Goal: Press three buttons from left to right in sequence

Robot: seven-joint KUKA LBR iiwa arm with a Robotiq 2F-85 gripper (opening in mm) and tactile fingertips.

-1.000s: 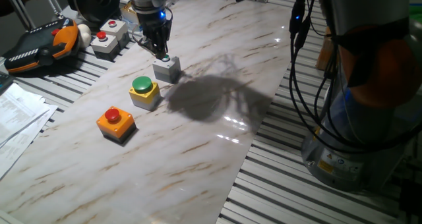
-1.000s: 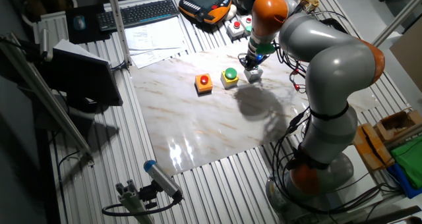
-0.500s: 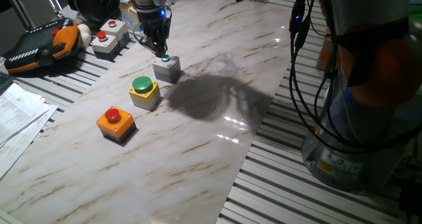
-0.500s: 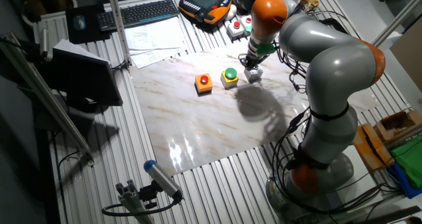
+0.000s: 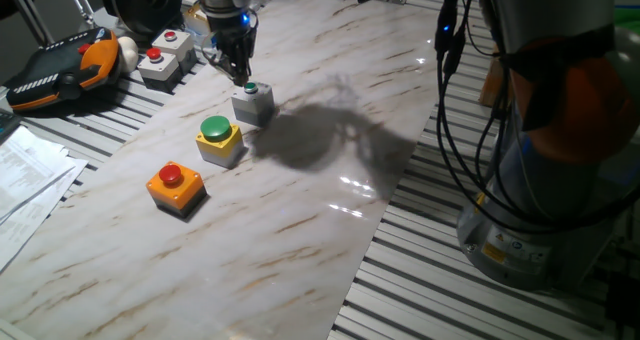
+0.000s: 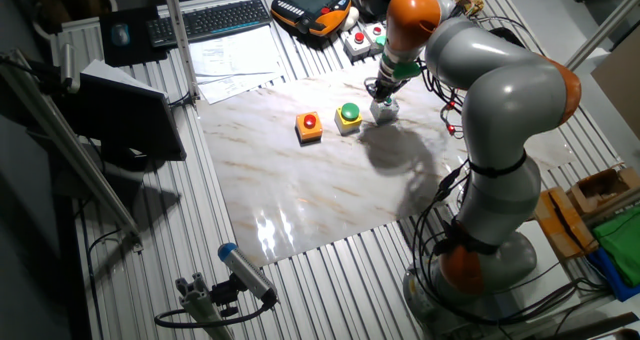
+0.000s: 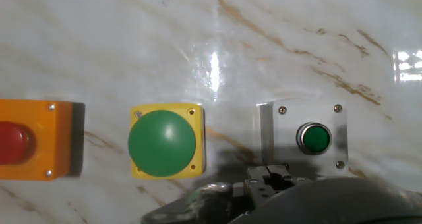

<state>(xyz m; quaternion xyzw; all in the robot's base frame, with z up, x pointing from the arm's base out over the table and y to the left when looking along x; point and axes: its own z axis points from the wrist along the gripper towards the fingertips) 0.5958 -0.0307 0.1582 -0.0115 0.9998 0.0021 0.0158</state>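
Three button boxes stand in a row on the marble board. The orange box with red button (image 5: 175,187) (image 6: 309,127) (image 7: 31,142) is on the left. The yellow box with wide green button (image 5: 219,140) (image 6: 348,115) (image 7: 165,141) is in the middle. The grey box with tiny green button (image 5: 253,103) (image 6: 384,109) (image 7: 304,138) is on the right. My gripper (image 5: 243,76) (image 6: 379,92) (image 7: 266,177) hangs just above the grey box's near-left edge. Its fingertips come together in one point and hold nothing.
Two pale grey boxes with red buttons (image 5: 160,67) (image 6: 359,42) sit off the board behind the row. An orange and black pendant (image 5: 58,72) (image 6: 312,2), papers (image 5: 25,175) and a keyboard (image 6: 215,19) lie beyond. The arm's base and cables (image 5: 535,200) stand on the right.
The gripper has shifted slightly sideways just above the grey box. The boxes have not moved.
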